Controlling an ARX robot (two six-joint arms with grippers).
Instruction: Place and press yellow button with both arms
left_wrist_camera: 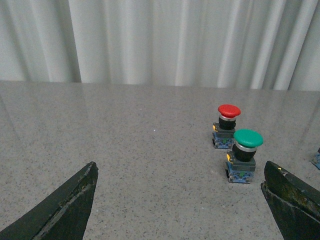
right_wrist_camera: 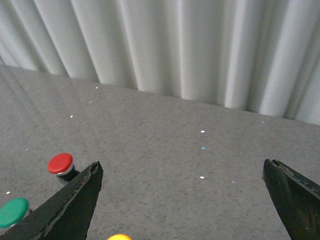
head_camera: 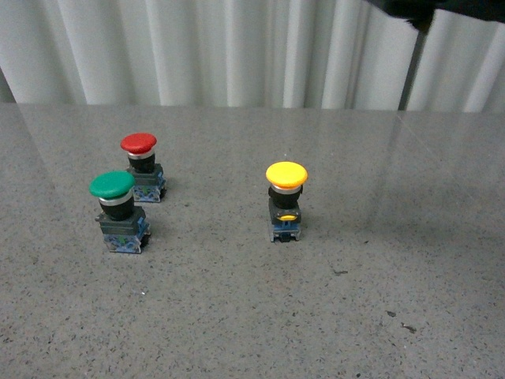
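The yellow button (head_camera: 286, 175) stands upright on the grey table (head_camera: 379, 260), right of centre, with a yellow cap, black body and blue base. In the right wrist view only the top of its cap (right_wrist_camera: 119, 237) shows at the frame's edge. My right gripper (right_wrist_camera: 182, 164) is open and empty, held above the table to the right of the button. My left gripper (left_wrist_camera: 180, 167) is open and empty over bare table. A sliver of blue base (left_wrist_camera: 317, 159) at that frame's edge may be the yellow button.
A green-capped button (head_camera: 113, 186) and a red-capped button (head_camera: 139, 144) stand close together at the table's left; they also show in the left wrist view, green (left_wrist_camera: 247, 138) and red (left_wrist_camera: 229, 110). A white pleated curtain (head_camera: 237, 47) closes the back. A black arm part (head_camera: 426, 9) hangs at top right.
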